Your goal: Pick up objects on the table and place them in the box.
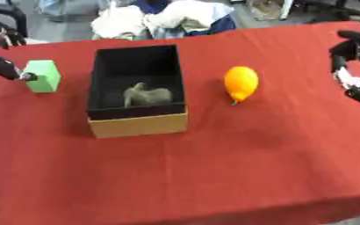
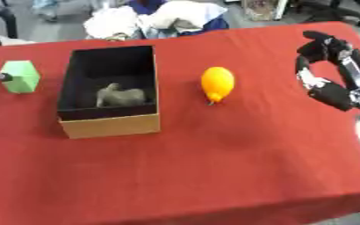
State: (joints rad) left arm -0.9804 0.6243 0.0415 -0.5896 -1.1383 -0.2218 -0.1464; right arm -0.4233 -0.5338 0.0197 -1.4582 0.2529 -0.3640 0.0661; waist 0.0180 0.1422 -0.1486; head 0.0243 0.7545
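Nearest the viewer lies a broad bare stretch of red tablecloth (image 1: 214, 176). Beyond it, left of centre, stands the box (image 1: 137, 125), open-topped, tan outside and black inside, placed within reach of both arms. A grey object (image 1: 149, 95) already lies on its floor; its form cannot be made out further. Just right of the box, apart from it, an orange fruit (image 1: 241, 82) lies on the cloth. Left of the box, a little apart, a green block (image 1: 43, 75) stands on the cloth.

The left hand (image 1: 6, 68) enters at the left edge; a dark fingertip touches or nearly touches the block's left face, probably the start of a grasp. Whether its fingers are curled or straight cannot be told. The right hand (image 2: 325, 61) hangs at the right edge, well apart from the fruit, thumb and fingers spread in a wide arc and holding nothing.

Two objects appear to remain for boxing. Pale and blue cloth (image 1: 164, 19) is heaped past the far table edge.
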